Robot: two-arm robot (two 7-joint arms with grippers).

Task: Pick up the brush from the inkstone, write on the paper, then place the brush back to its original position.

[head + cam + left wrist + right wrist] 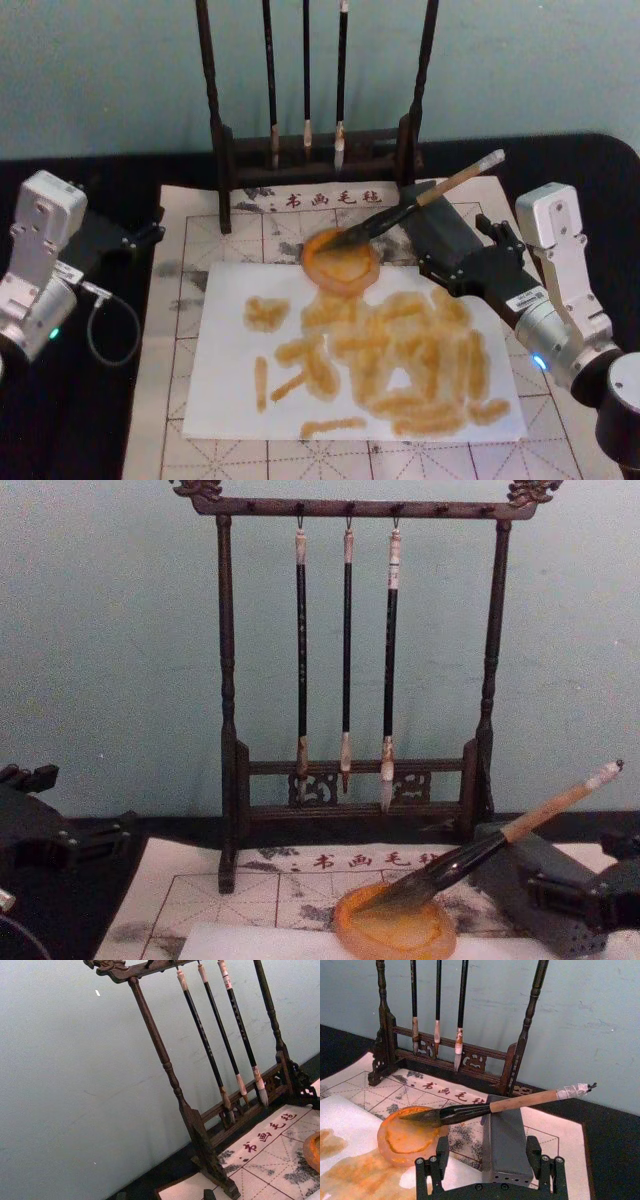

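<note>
Brush resting on dish, both claws empty.
Brush (415, 205) bristles lie in the orange dish (340, 260), handle propped on the grey block (504, 1141); dish sits at the far edge of the orange-stained paper (240, 390). Right gripper (490, 1160) open wide, just in front of the block. Left gripper (150, 232) off to the left; also open wide.

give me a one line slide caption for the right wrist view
Brush rests with bristles in the inkstone, handle across the grey block; open right gripper waits nearby.

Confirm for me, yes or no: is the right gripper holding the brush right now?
No: the right gripper is open and empty, while the brush lies across the grey block with its bristles in the inkstone.
</note>
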